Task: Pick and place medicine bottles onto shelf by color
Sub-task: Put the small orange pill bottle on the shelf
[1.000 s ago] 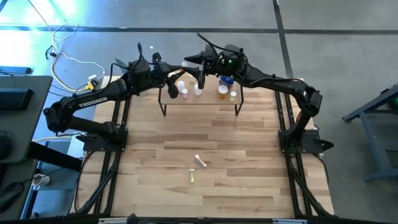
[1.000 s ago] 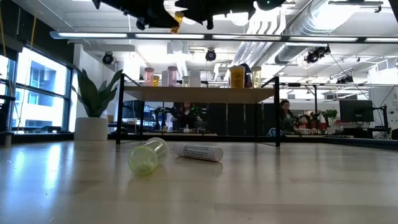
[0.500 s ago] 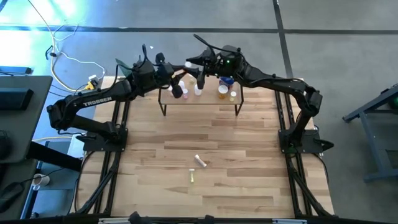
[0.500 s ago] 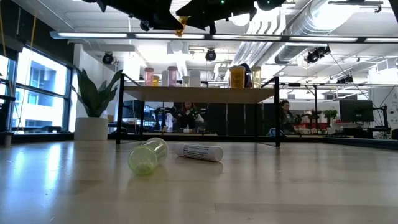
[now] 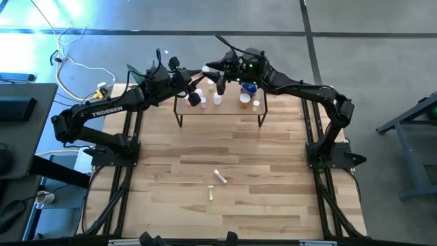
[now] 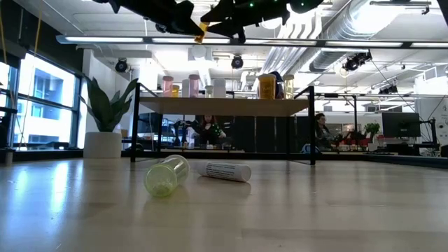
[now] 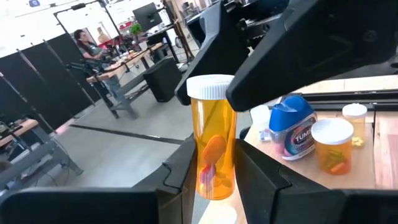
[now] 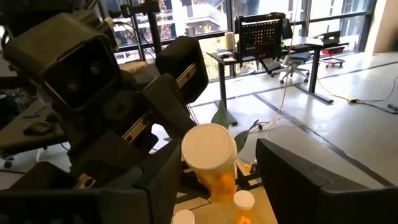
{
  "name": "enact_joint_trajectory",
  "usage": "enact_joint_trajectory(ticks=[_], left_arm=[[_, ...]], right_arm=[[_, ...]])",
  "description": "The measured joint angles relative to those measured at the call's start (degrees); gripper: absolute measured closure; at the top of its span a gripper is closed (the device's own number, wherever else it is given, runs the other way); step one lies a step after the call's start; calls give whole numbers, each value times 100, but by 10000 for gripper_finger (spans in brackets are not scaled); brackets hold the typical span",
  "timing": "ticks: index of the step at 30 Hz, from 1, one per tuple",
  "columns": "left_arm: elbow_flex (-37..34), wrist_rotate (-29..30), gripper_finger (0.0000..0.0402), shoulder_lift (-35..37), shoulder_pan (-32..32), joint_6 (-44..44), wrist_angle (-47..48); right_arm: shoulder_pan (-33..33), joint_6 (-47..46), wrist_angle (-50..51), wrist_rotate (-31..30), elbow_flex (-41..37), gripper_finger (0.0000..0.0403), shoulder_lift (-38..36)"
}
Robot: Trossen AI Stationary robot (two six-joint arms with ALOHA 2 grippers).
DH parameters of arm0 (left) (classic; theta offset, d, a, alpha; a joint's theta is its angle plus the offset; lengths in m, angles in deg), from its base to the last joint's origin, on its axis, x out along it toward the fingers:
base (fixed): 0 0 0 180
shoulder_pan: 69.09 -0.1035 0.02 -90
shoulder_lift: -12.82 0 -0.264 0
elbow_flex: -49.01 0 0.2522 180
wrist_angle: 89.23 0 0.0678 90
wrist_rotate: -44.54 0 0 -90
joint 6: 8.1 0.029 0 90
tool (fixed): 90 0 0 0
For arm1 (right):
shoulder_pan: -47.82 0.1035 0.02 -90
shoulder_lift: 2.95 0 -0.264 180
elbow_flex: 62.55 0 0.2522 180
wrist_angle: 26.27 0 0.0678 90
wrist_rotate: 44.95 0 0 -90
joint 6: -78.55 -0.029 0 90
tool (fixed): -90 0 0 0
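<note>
Since a second ago, my left gripper (image 7: 214,171) has kept its orange bottle (image 7: 212,137) close to my right gripper (image 8: 214,177), and the two still meet above the left half of the shelf (image 5: 229,111). My left fingers (image 7: 177,171) are clenched on the lower body of that orange bottle, which stands upright between them with its white cap up. My right fingers (image 8: 292,180) are part open on either side of the same bottle's cap, one on each side, apart from it as far as I can see; nothing is gripped there yet.

Below both grippers, on the shelf, stand pink bottles (image 6: 180,86), a white bottle (image 6: 219,87), another orange bottle (image 7: 333,146), a blue bottle (image 7: 293,124) and a small white-capped one (image 7: 355,118). Well away from my grippers, near the table's front, a yellow-green bottle (image 6: 166,175) and a white tube-like bottle (image 6: 227,171) lie on their sides on the table (image 5: 259,178), just beside each other.
</note>
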Motion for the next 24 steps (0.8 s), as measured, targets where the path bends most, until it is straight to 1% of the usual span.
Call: enact_joint_trajectory(ticks=[7,10,24], left_arm=[[0,4,316,0,0,-2,20],[0,4,316,0,0,0,22],[0,-236,316,0,0,-362,17]], right_arm=[[-1,-18,-64,56,0,242,-2],[7,-17,-55,58,0,252,-2],[45,-16,-65,58,0,255,-2]])
